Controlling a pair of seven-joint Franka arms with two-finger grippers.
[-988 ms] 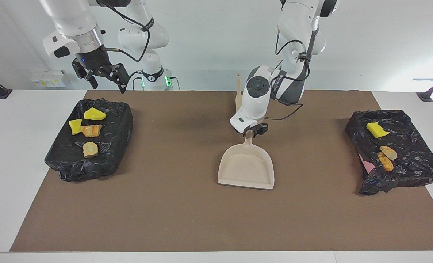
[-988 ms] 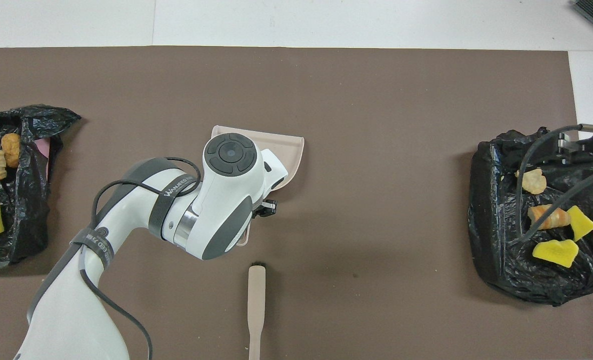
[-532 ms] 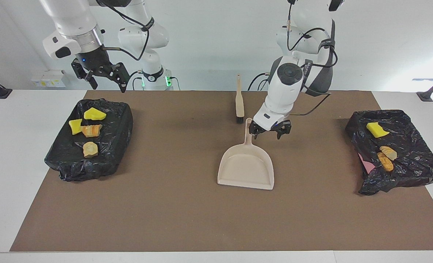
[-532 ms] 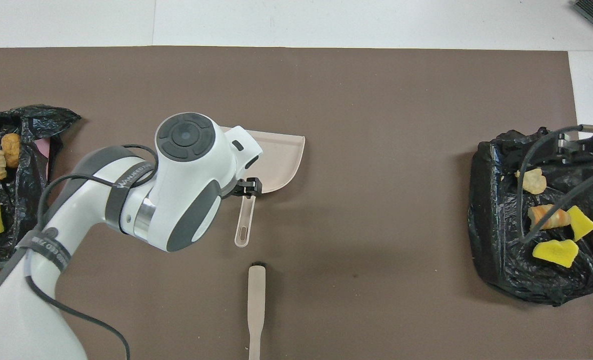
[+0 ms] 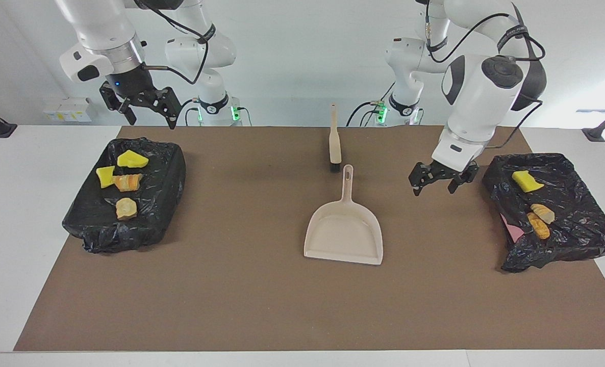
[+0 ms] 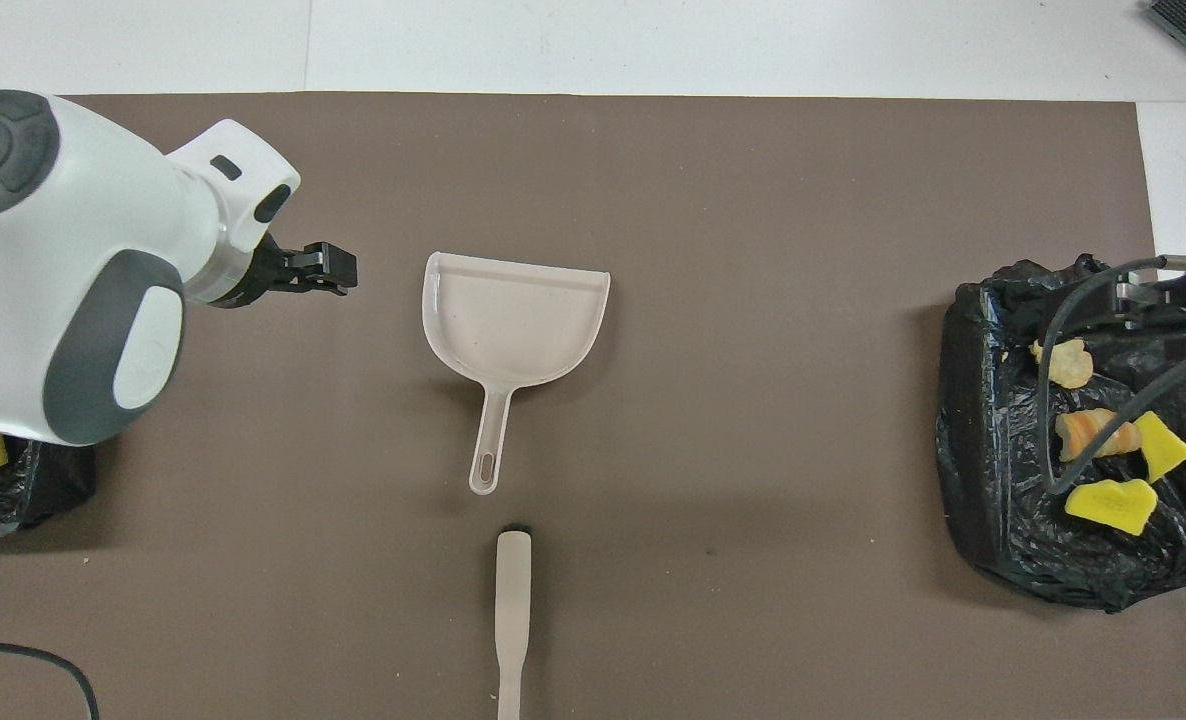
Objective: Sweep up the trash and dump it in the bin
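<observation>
2 bins point(image 5: 154, 199) – 7 trash pcs point(image 5: 127, 182), 1 dustpan point(image 5: 344, 235), 1 brush point(image 5: 334, 142).

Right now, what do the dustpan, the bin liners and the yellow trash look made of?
Dustpan: beige moulded plastic, likely; smooth, faintly glossy, rigid thin rim, hang-hole in handle.
Bin liners: thin black plastic film; crinkled, shiny highlights.
Yellow trash: probably foam; matte, rough-cut edges.

The left gripper point(image 5: 435, 184) has let go of the dustpan point(image 5: 344, 232) handle, opened, and swung away toward the bin point(image 5: 562, 168).
</observation>
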